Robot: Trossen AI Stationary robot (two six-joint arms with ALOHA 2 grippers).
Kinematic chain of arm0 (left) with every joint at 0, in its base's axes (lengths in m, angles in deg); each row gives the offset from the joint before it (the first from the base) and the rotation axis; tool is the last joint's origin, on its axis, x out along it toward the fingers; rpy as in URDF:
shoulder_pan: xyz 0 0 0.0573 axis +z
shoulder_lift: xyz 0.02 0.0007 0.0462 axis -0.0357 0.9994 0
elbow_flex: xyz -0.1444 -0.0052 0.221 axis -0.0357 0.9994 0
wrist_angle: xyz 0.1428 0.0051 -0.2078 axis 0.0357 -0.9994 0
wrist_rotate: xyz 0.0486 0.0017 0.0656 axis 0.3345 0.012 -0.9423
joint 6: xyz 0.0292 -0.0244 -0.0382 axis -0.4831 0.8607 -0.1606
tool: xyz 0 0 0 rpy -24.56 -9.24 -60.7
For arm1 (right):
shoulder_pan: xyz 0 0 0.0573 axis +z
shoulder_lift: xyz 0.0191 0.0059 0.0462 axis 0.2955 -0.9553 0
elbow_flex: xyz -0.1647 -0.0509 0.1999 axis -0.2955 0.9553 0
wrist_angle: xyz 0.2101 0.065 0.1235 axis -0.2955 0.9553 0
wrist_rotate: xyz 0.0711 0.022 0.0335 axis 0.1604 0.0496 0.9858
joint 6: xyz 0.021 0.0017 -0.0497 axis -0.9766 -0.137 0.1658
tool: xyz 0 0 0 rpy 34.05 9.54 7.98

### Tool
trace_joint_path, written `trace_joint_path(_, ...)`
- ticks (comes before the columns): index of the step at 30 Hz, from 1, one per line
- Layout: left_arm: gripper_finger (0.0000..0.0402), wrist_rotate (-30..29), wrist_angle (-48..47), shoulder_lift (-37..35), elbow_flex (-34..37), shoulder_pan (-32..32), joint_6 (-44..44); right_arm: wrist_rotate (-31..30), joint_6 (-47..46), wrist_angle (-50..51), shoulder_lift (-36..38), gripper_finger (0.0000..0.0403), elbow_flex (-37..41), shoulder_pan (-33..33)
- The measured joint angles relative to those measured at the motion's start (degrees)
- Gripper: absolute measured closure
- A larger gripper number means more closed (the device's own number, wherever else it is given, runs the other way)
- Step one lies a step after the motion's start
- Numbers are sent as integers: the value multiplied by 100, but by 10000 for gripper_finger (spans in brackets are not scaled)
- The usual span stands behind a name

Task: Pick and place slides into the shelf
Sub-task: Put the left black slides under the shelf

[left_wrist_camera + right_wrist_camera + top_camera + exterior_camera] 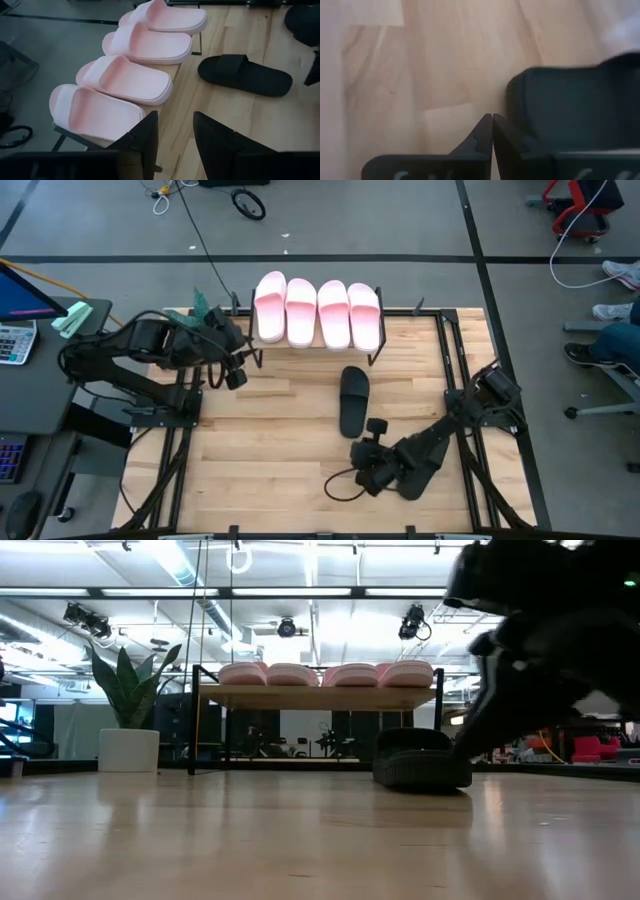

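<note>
Four pale pink slides (pixel 318 312) lie side by side on the shelf (pixel 320 697), soles on its wood top board. One black slide (pixel 354 400) rests flat on the table in front of the shelf and also appears in the low view (pixel 420 762). The second black slide is partly hidden under the right arm. My left gripper (pixel 175 135) is open and hovers off the shelf's left end (pixel 238 370), touching nothing. My right gripper (pixel 492 122) is shut, pointing down close to the tabletop, near the table's near edge. The second black slide (pixel 570 100) sits beside it. My right gripper points down with shut fingers just over the wood. Whether the fingertips (pixel 485 131) touch the table or the black slide beside them, I cannot tell.
The right arm (pixel 420 450) lies low across the table's near right part, with a cable loop (pixel 335 485) beside it. A black frame edges the table. A potted plant (pixel 128 710) stands beyond the far left. Bare wood lies left of the black slide.
</note>
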Motion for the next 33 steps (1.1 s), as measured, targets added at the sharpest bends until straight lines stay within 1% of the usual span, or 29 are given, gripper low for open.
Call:
trace_joint_path(3,268,6,-1,-2,0,-2,-12,5,667,11,23,377,-92,-181)
trace_joint_path(6,264,9,0,-2,0,-2,-25,18,1083,7,55,361,-173,-344)
trace_joint_path(10,262,6,0,0,0,-2,-42,349,1479,39,57,329,-301,-555)
trace_joint_path(12,264,6,0,0,0,-2,-44,515,1482,27,55,311,-391,-639)
trace_joint_path(17,272,6,-48,0,0,-2,-47,574,1667,17,57,273,-470,-621)
trace_joint_path(20,273,6,-105,0,0,-2,-48,571,1341,7,57,260,-338,-580)
trace_joint_path(23,270,6,-129,0,0,-2,-64,439,812,-6,57,256,-168,-580)
trace_joint_path(26,265,5,-127,0,0,-2,-225,128,767,-9,57,256,-118,-610)
trace_joint_path(28,262,6,-127,2,0,-2,-381,45,828,-16,57,256,-118,-675)
trace_joint_path(30,259,6,-127,2,0,-2,-482,114,934,-16,57,256,-118,-766)
trace_joint_path(33,256,4,-125,2,0,-2,-540,579,1170,-27,55,257,-88,-929)
